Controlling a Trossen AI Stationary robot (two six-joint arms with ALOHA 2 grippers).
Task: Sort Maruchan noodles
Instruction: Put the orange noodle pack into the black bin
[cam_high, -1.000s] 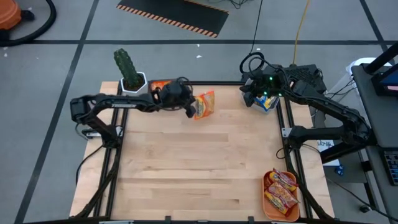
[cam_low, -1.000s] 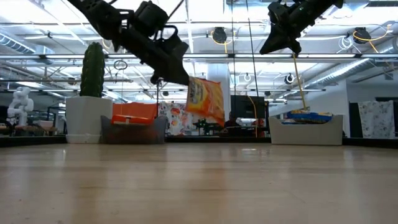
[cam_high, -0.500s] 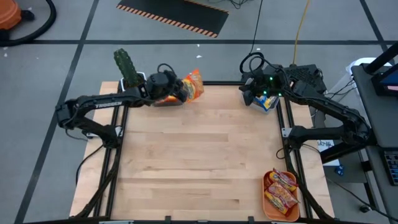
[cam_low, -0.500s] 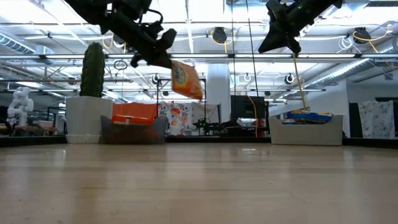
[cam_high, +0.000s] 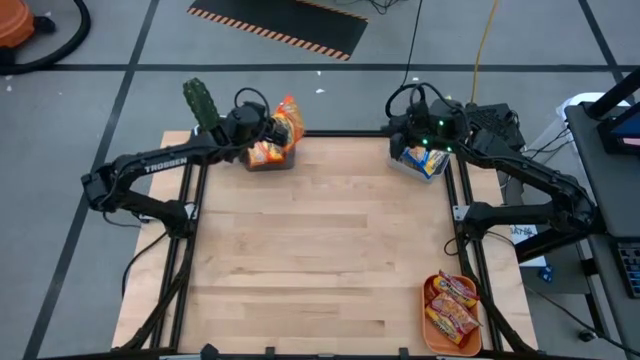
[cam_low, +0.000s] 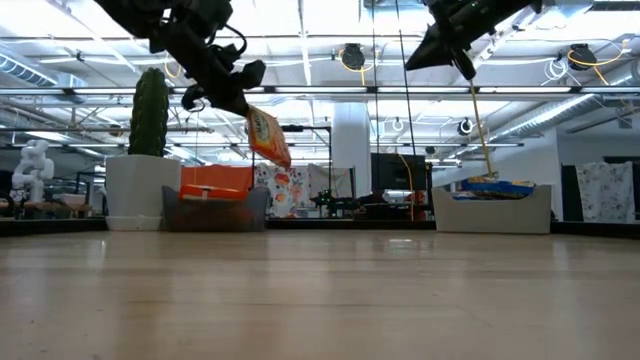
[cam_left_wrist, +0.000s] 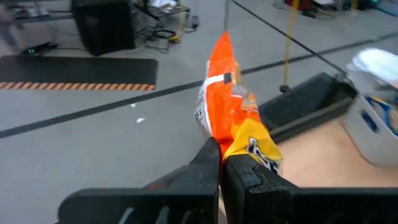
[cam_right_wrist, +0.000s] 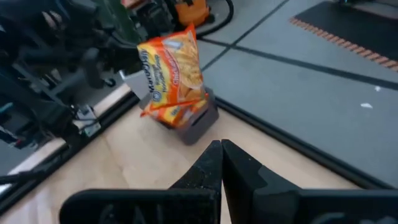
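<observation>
An orange-yellow Maruchan noodles packet (cam_high: 288, 118) hangs in the air at the table's far left, above a grey bin (cam_high: 270, 160) that holds more orange packets (cam_high: 262, 153). My left gripper (cam_high: 273, 127) is shut on it. My right gripper (cam_high: 404, 138) is shut on nothing, raised over a clear bin (cam_high: 425, 160) of blue-white packets at the far right. The right wrist view shows the held packet (cam_right_wrist: 171, 65) over the grey bin (cam_right_wrist: 194, 124). My left gripper pinches the packet between its two fingers at its yellow end edge (cam_left_wrist: 247, 152). The fingers come slanting from the table's left, pointing a little downward. The packet is lifted clear and sticks out ahead of the fingertips, tilted and sagging (cam_low: 265, 135) above the grey bin.
An orange tray (cam_high: 430, 318) with dark red-brown packets (cam_high: 455, 305) sits at the near right corner. A potted cactus (cam_high: 205, 110) stands just left of the grey bin. The wooden table top (cam_high: 320, 250) between the bins and the tray is bare.
My left gripper has risen and swung toward the table's far left corner, rolling as it went, and has carried the orange packet from over the bare wood to above the grey bin. The packet still shows its printed face, at a slant, in the low view. My right gripper has tipped up slightly.
</observation>
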